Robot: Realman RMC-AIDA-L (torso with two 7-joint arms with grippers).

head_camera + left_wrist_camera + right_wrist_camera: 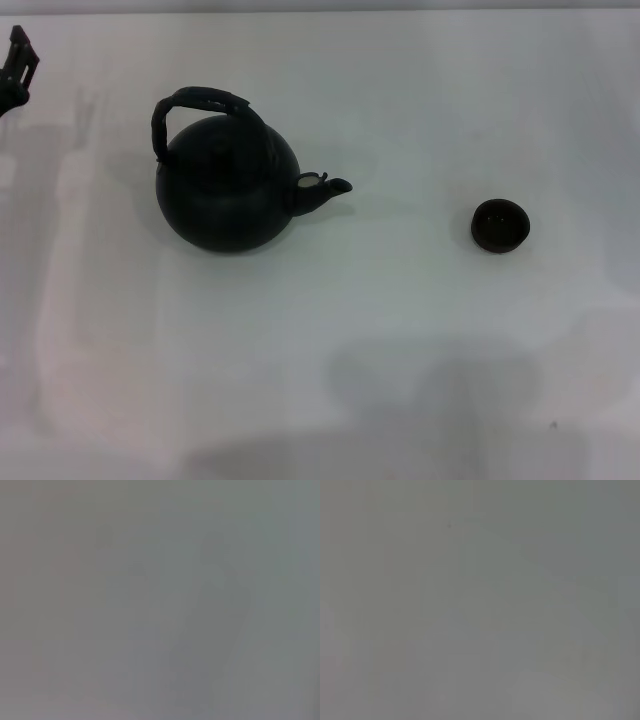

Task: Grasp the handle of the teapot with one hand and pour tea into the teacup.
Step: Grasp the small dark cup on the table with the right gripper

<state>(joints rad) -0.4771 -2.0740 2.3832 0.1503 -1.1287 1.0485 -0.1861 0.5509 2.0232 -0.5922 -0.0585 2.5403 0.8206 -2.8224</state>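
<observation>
Nearest the camera: bare white table point(330, 400), nothing on it down front but soft shadows.
Teapot point(228, 185): sat upright toward the left, big round black thing, short spout point(325, 188) aimed right at the cup.
Handle point(205, 105): dark wrapped-looking bail arching over the top, standing up and leaning a bit to the left. Nobody was touching it.
Teacup point(500, 225): tiny dark handleless cup, well apart from the pot on the right, upright, mouth open to the head camera.
Left gripper point(18, 68): only a black bit poked in at the far left edge, well apart from the pot. Honestly couldn't tell whether its fingers were spread or closed.
Right gripper: nowhere to be seen, so no word on its fingers either.
Wrist views: both just flat grey, no help at all.
How it'll handle: my guess is the pot was rigid and on the heavy side, maybe heavier if full, with a smooth body that'd be slippery. Grab the bail near its crest so it hangs level, then tip slowly.
Contents: cup interior looked dark, couldn't say if any tea was in there. Pot was closed up, contents hidden.
Cup risk: looked light enough that a bump from the spout could shove it.
</observation>
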